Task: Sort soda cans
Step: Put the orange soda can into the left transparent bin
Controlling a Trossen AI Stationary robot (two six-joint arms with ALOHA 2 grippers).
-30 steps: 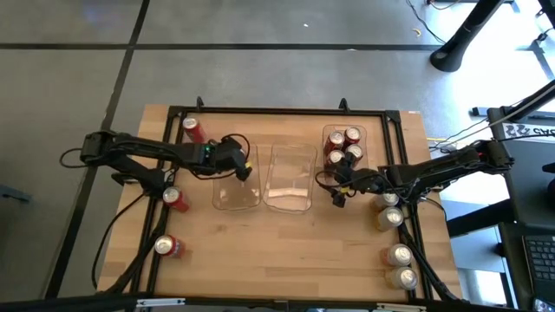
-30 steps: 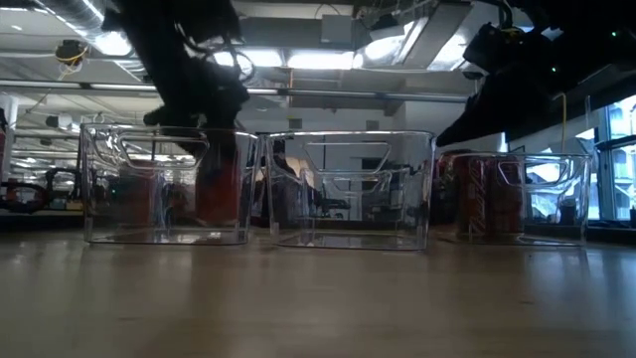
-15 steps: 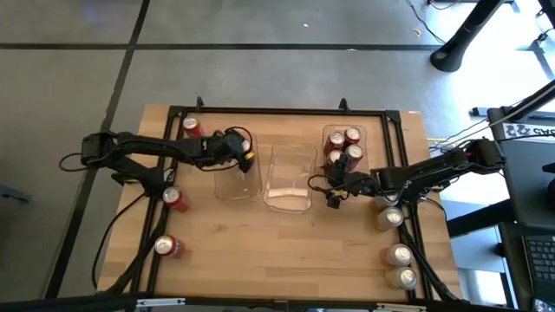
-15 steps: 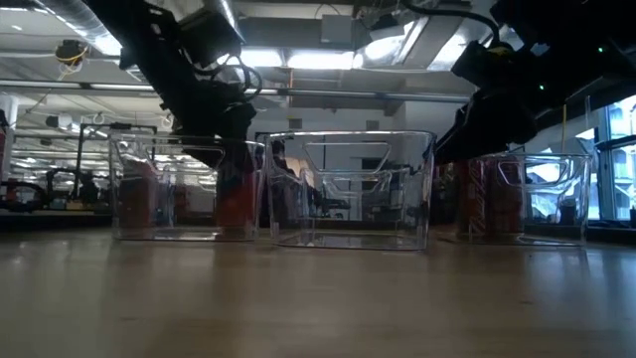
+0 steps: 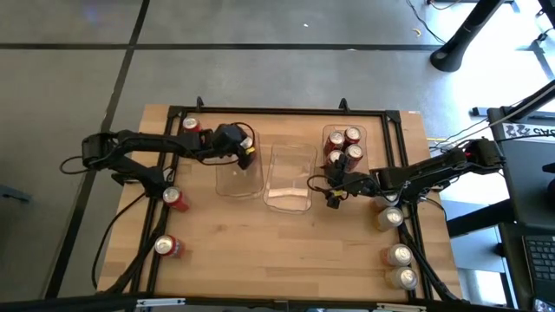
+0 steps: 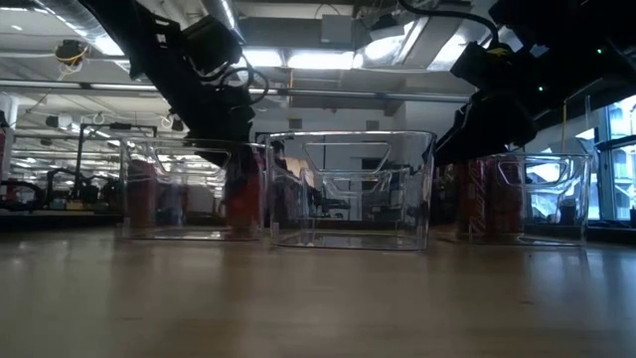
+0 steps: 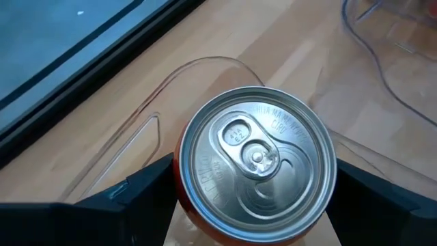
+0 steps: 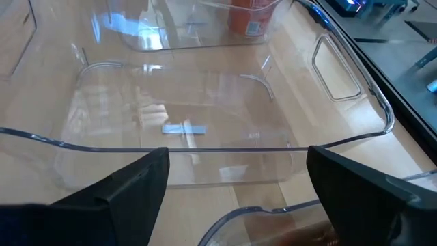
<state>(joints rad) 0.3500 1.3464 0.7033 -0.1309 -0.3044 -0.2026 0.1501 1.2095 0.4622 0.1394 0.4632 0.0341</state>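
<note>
My left gripper (image 5: 244, 149) is shut on a red soda can with a silver top (image 7: 256, 160), upright inside the far end of the left clear bin (image 5: 238, 178). My right gripper (image 5: 332, 192) stands open between the middle bin (image 5: 290, 178) and the right bin (image 5: 344, 147), over the middle bin's rim (image 8: 205, 147), with nothing between its fingers. Several red cans (image 5: 344, 146) stand in the right bin. Three red cans (image 5: 176, 199) stand loose on the table's left, and several pale cans (image 5: 399, 254) on its right. My left gripper pinches the red can's round wall (image 7: 180, 179) just below its top rim between the two fingers (image 7: 136, 198), one on either side. The fingers slant down from the table's left. The can stands upright within the bin (image 6: 241, 194); whether its base rests on the bin floor I cannot tell.
The three clear bins stand side by side across the table's middle. A black frame (image 5: 277, 111) runs along the table's edges. Bare wood lies between the bins and the near edge (image 5: 277, 251).
My left gripper has carried the red can toward the table's far edge and a little right, rolling as it went. The left bin has slid with it toward the far edge, closer to the middle bin. My right gripper has sunk slightly and stayed open.
</note>
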